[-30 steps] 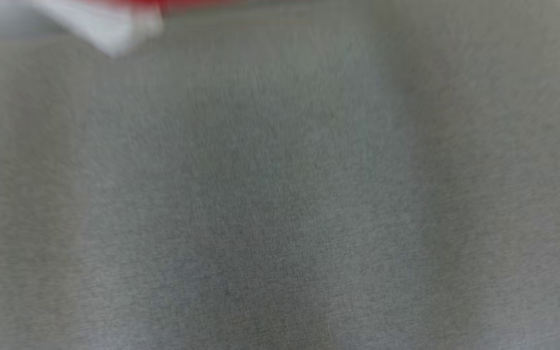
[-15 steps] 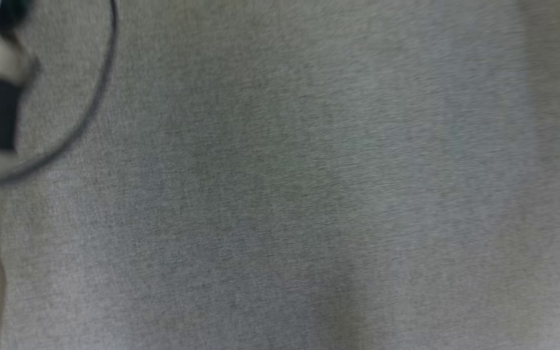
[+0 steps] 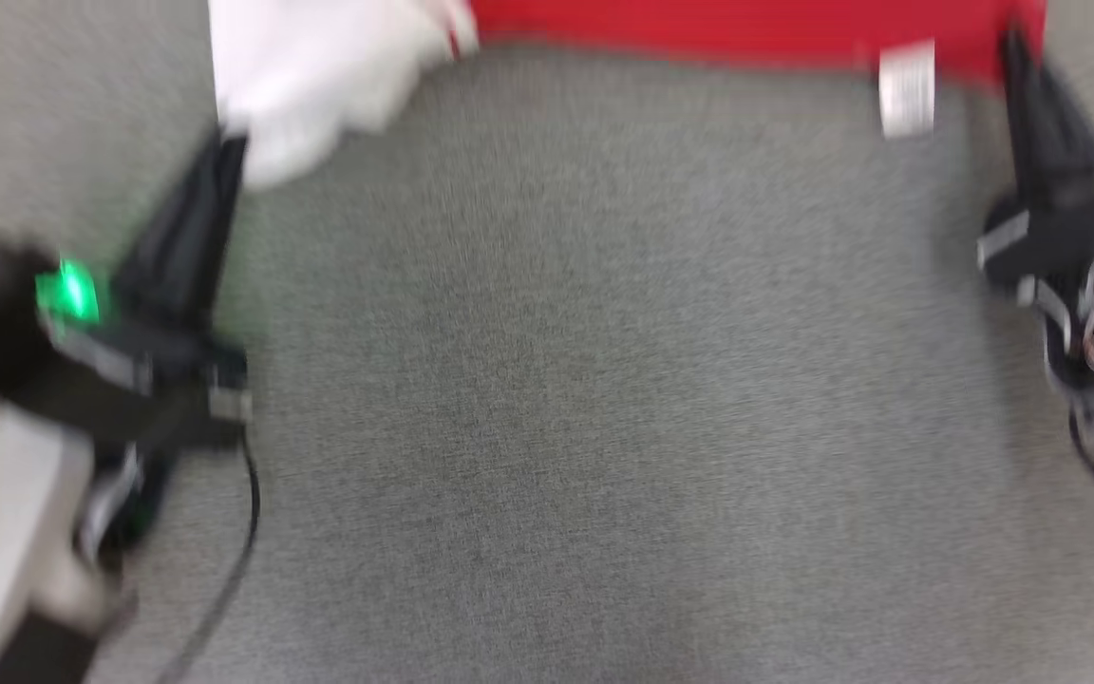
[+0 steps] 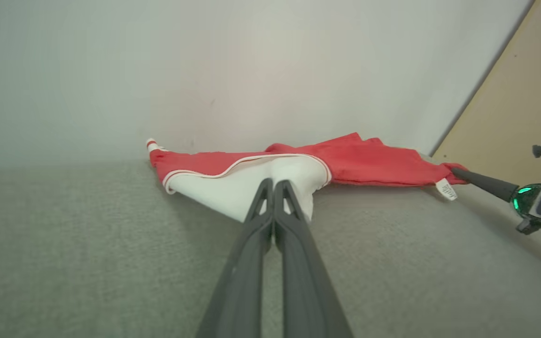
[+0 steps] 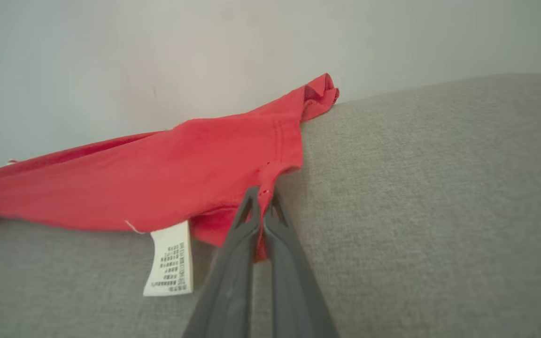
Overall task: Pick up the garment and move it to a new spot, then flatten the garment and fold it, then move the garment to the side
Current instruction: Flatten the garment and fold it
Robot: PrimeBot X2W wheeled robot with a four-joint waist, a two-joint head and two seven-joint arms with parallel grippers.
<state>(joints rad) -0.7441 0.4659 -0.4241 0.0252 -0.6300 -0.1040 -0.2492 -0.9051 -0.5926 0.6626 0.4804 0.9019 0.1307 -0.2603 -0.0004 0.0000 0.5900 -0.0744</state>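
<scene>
Pinching the garment [image 4: 374, 162] only at its edges, left gripper [image 4: 273, 185] on white, right gripper [image 5: 262, 199] on red, risks a slip if pulled taut.

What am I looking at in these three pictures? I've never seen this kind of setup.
A two-armed robot is handling clothing. The blurry picture comes from its head camera, looking down at a grey cloth surface. The other two come from wrist cameras, each looking along that arm's two dark fingers. A red and white garment is stretched out by a pale wall. The left tool is shut on its white part. The right tool is shut on a red edge, beside a white label.
</scene>
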